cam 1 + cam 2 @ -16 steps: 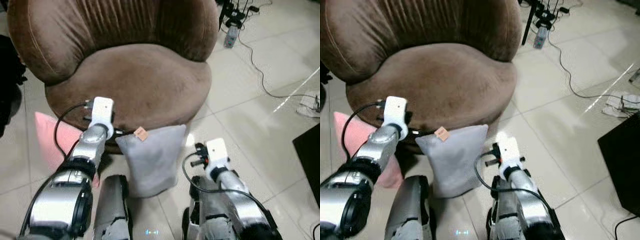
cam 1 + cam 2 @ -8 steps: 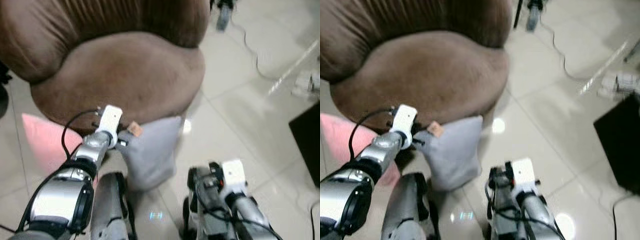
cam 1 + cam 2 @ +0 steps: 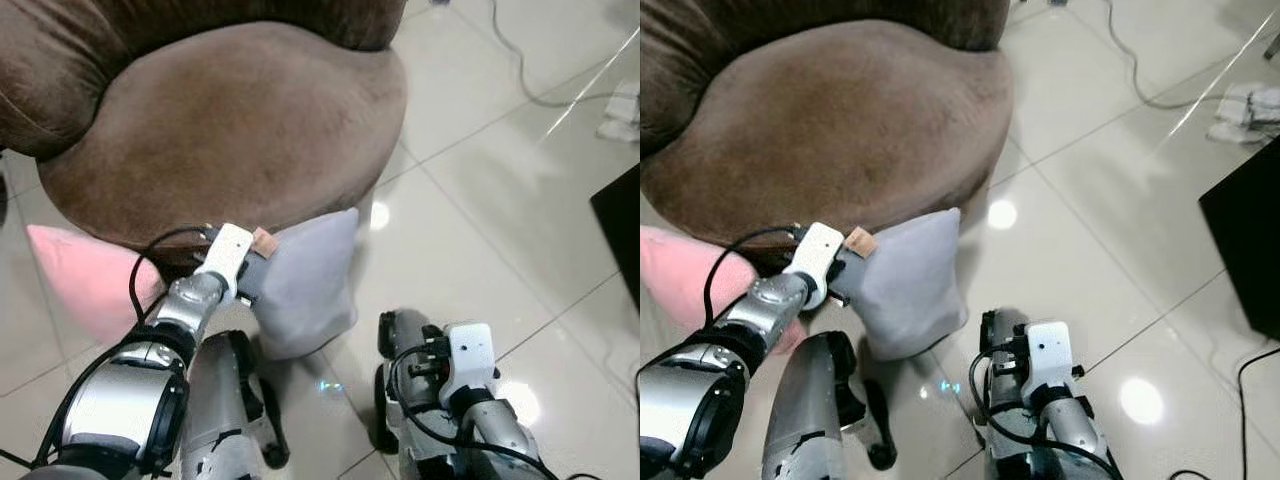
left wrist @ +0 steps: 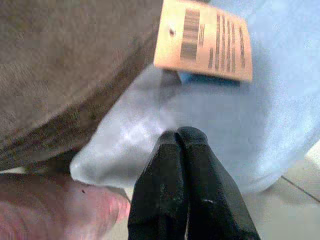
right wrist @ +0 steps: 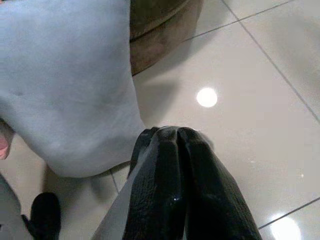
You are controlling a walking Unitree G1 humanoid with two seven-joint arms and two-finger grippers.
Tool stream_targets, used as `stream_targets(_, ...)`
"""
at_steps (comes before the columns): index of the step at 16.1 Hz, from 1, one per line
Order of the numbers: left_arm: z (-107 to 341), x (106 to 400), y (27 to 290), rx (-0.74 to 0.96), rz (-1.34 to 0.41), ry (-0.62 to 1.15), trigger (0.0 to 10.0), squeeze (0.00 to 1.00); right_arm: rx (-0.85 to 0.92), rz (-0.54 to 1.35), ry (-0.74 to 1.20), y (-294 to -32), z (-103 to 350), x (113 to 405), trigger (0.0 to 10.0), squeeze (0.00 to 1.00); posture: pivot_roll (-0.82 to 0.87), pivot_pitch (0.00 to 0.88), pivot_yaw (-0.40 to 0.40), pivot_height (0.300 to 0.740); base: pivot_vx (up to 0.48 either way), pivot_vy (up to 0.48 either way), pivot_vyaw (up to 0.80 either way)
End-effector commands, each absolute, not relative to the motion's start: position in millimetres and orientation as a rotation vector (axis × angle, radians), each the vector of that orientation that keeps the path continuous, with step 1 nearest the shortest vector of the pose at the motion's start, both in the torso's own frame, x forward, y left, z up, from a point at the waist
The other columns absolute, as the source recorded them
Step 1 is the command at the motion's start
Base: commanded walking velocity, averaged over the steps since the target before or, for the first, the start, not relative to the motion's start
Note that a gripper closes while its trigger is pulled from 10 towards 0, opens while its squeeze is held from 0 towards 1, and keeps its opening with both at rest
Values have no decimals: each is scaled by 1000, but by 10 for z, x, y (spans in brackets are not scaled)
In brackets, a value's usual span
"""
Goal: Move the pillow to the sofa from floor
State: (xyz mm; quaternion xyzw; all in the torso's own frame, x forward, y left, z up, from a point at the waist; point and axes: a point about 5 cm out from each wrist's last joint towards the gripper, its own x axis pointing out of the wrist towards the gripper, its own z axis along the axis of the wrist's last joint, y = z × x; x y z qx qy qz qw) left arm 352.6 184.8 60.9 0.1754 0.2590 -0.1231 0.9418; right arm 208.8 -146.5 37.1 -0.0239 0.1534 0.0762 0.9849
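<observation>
A grey pillow (image 3: 305,290) stands on the tiled floor, leaning against the base of the brown sofa (image 3: 230,120). An orange tag (image 4: 202,40) hangs at its upper corner. My left gripper (image 4: 182,134) is at that corner, just below the tag; its fingers are shut together with their tips against the grey fabric. My right gripper (image 5: 170,132) is shut with nothing in it, low over the floor beside the pillow's lower edge (image 5: 65,85). The right wrist (image 3: 468,352) is near the bottom of the eye views.
A pink pillow (image 3: 80,275) lies on the floor left of the grey one, against the sofa base. A black object (image 3: 622,235) sits at the right edge, cables (image 3: 520,70) trail across the tiles at the back right. My own legs (image 3: 225,400) stand close under the pillow.
The camera has tipped down and closer to the sofa. My right arm has dropped lower and back. The left gripper stays at the grey pillow's tagged corner.
</observation>
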Motion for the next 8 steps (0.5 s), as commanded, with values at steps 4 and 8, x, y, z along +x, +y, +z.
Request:
stream_targets(4, 475, 3428, 1878, 359, -267, 587, 0, 0, -35, 139, 355, -1424, 301, 1996, 10000, 0, -293, 390, 63, 569, 0, 0, 0)
stream_targets(8, 506, 3447, 1874, 364, -281, 568, 0, 0, -31, 144, 357, -1381, 289, 2037, 10000, 0, -275, 369, 64, 569, 0, 0, 0)
